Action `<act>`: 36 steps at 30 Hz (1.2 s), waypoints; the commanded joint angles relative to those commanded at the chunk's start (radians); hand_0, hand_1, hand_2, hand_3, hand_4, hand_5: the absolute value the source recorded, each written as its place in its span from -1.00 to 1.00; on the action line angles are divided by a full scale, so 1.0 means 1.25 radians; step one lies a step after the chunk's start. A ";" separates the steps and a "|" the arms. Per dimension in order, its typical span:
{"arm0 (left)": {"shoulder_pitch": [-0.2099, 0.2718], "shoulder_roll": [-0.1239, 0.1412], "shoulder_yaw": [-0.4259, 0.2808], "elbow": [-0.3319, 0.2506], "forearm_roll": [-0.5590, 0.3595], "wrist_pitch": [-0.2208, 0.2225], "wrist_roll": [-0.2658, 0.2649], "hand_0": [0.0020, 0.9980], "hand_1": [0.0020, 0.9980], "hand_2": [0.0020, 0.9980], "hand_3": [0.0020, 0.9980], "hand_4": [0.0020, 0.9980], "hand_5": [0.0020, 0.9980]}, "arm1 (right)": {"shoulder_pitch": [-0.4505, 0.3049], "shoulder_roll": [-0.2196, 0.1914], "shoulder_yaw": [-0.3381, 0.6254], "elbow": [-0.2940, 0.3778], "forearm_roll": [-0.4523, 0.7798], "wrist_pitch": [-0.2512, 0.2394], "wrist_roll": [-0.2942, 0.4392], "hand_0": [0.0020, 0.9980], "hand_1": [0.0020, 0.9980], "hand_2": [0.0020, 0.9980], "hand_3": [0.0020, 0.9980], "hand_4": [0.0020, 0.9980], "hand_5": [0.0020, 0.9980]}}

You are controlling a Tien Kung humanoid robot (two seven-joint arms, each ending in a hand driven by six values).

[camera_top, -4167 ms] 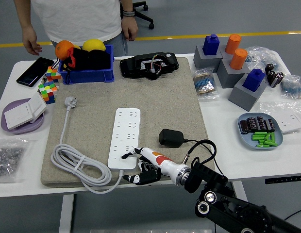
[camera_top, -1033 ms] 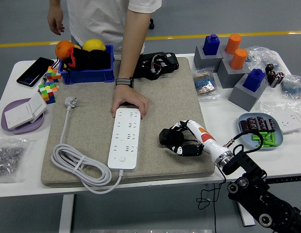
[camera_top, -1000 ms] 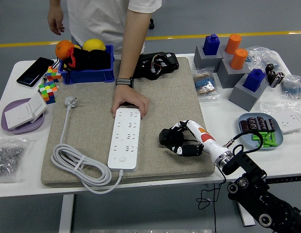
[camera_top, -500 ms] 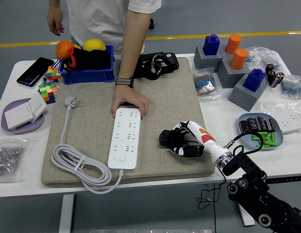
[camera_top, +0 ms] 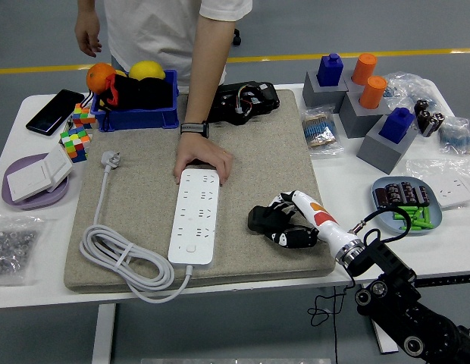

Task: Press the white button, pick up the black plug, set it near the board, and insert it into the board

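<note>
The right hand point(camera_top: 284, 225) is curling around the black plug point(camera_top: 262, 218), not yet lifting it; a person's hand point(camera_top: 202, 161) is steadying the power strip point(camera_top: 195, 214); placing and inserting remain.

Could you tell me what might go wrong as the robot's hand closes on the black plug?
The right hand wraps the black plug adapter loosely from one side, so it may slip or twist on lifting. A person's hand rests on the far end of the white power strip, close to where the plug must go, so contact is possible.
</note>
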 joint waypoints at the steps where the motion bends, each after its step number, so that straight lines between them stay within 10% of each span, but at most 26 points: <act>1: 0.000 0.000 0.001 0.000 0.001 0.000 0.000 0.30 0.28 0.27 0.35 0.02 -0.79 | 0.000 -0.001 0.000 0.001 -0.002 -0.001 0.001 -0.14 -0.08 0.01 0.01 0.62 -1.00; 21: 0.000 0.008 0.004 0.000 0.003 -0.003 0.003 0.30 0.28 0.27 0.35 0.02 -0.80 | 0.063 -0.051 -0.048 0.191 -0.088 0.080 -0.132 -0.10 -0.06 0.04 0.07 0.57 -1.00; 36: 0.003 0.013 0.004 0.000 -0.003 -0.002 0.003 0.30 0.28 0.27 0.35 0.02 -0.79 | 0.164 -0.003 -0.137 0.208 -0.123 0.141 -0.297 -0.09 -0.06 0.05 0.07 0.59 -1.00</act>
